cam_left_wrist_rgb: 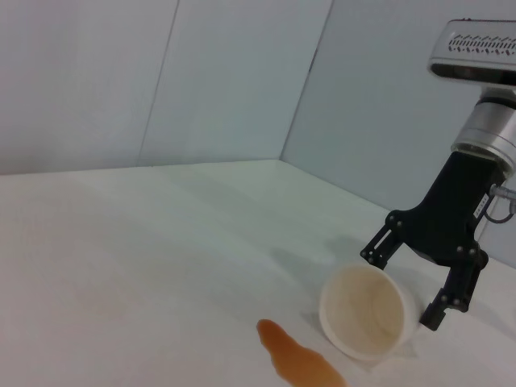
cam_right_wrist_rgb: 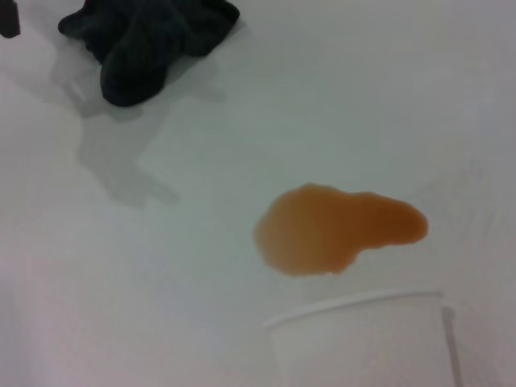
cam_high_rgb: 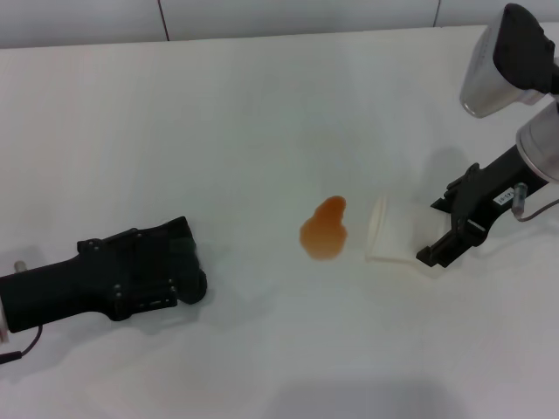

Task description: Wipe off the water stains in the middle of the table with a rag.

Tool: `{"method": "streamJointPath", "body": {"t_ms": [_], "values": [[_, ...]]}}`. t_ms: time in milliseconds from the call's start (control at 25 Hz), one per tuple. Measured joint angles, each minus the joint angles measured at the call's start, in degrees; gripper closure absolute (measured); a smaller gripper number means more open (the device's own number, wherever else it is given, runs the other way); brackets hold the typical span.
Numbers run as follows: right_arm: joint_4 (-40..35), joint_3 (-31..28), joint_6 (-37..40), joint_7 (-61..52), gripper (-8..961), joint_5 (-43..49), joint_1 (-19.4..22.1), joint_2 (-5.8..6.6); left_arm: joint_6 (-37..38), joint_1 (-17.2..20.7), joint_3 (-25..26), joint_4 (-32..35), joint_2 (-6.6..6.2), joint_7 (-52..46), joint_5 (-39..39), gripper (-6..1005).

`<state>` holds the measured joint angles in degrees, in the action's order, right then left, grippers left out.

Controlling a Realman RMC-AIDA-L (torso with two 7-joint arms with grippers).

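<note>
Meanwhile the rag (cam_right_wrist_rgb: pixel 145 40) lies crumpled under left jaws.

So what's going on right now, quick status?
Right gripper open at the tipped cup. Left gripper raised above the table, over the rag. Orange stain unwiped; cup lies right beside it.
</note>
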<state>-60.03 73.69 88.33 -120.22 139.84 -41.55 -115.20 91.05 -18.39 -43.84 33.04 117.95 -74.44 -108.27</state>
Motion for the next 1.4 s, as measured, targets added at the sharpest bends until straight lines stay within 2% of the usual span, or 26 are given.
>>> {"method": "streamJointPath", "body": {"t_ms": [360,800,1000,1280,1400], "values": [[0.0,2.9,-1.3,-0.1,99,-0.1,0.2,-0.12,0.0,-0.2,0.0,0.0,0.07,0.0,0.0,125],[0.1,3.0,-1.9,-0.2,99,-0.3,0.2,-0.11,0.0,-0.3,0.0,0.0,0.09,0.0,0.1,125],[0.1,2.6,-1.7,-0.2,224,-0.5,0.2,-0.11,-0.1,-0.3,0.0,0.0,0.09,0.0,0.2,125],[-1.4,2.1,-1.0,-0.2,275,-0.8,0.2,-0.01,-0.1,-0.3,0.0,0.0,0.09,0.0,0.3,124],[-3.4,0.2,0.7,-0.2,287,-1.3,0.2,0.13,-0.2,-0.3,0.0,0.0,0.06,0.0,0.2,125]]}}
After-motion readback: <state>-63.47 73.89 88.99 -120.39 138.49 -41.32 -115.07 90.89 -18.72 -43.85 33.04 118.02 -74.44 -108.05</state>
